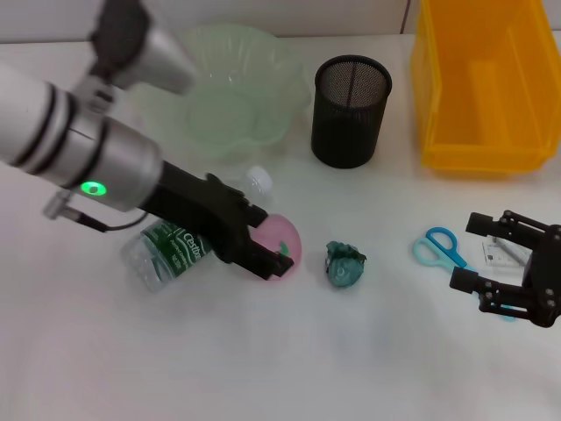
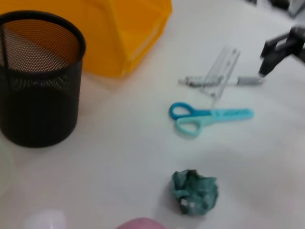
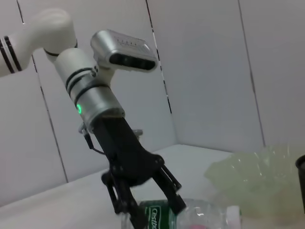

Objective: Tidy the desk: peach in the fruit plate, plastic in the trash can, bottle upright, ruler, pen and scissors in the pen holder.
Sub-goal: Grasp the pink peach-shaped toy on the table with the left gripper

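A pink peach (image 1: 287, 239) lies mid-table beside a clear bottle (image 1: 168, 252) with a green label, which is on its side. My left gripper (image 1: 270, 243) is open, its fingers spread at the peach's near side and above the bottle (image 3: 190, 217). A crumpled teal plastic wad (image 1: 344, 264) lies just right of the peach. Blue scissors (image 1: 437, 246) lie flat at the right, with the clear ruler (image 2: 224, 69) and pen (image 2: 217, 81) crossed beyond them. My right gripper (image 1: 465, 253) hangs open over the ruler (image 1: 504, 254).
The pale green fruit plate (image 1: 232, 96) stands at the back, the black mesh pen holder (image 1: 351, 110) to its right, and the yellow trash can (image 1: 486, 83) at the back right. The bottle's white cap (image 1: 257, 181) points toward the pen holder.
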